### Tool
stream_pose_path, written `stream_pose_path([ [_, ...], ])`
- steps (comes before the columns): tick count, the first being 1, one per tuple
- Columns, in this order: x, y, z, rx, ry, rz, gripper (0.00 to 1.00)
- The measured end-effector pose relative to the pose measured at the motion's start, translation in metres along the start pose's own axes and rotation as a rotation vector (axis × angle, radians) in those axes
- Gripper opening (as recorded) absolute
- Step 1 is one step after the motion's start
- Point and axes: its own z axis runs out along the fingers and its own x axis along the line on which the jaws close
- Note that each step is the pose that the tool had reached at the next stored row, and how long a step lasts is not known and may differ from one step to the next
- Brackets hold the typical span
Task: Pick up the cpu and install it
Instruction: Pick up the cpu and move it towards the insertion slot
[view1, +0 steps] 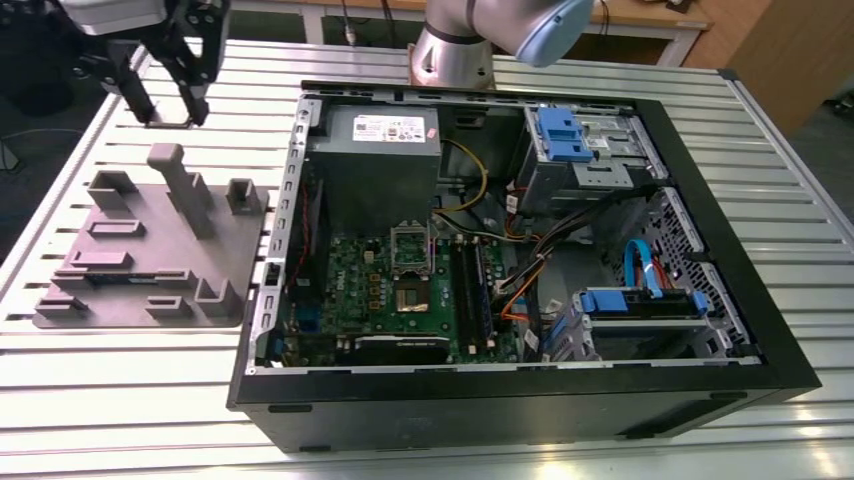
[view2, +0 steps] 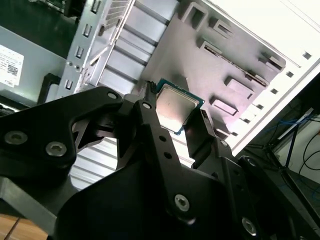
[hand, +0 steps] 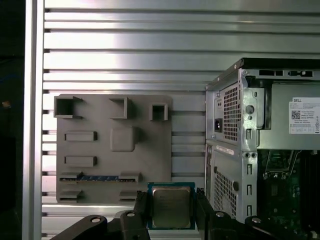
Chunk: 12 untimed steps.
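Note:
The cpu (hand: 171, 205) is a small square chip with a silvery top and a green rim. My gripper (hand: 171, 209) is shut on it, one black finger on each side edge; in the second wrist view the cpu (view2: 175, 107) sits the same way in the gripper (view2: 176, 114). In the exterior view the gripper (view1: 168, 108) hangs high at the far left, above the slatted table and beyond the grey plate, with the cpu (view1: 171, 123) seen edge-on at its tips. The green motherboard (view1: 400, 290) lies in the open computer case, its socket (view1: 411, 292) uncovered.
A grey plastic plate with upright blocks (view1: 147, 250) lies on the table at the exterior view's left. The black case (view1: 534, 400) holds a grey metal box with a white label (view1: 374, 135), blue drive brackets (view1: 574, 135) and loose cables (view1: 534, 270). The arm's base (view1: 454, 55) stands behind the case.

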Motion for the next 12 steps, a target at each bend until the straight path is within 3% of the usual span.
stream_pose_path([
  [6, -0.0252, 0.0002, 0.0016, -0.0001, -0.0001, 0.0, 0.47],
  [9, -0.0295, -0.0011, 0.0025, -0.0001, -0.0001, 0.001, 0.47],
  [12, -0.0301, -0.0074, 0.0036, -0.0001, -0.0001, 0.002, 0.47],
])
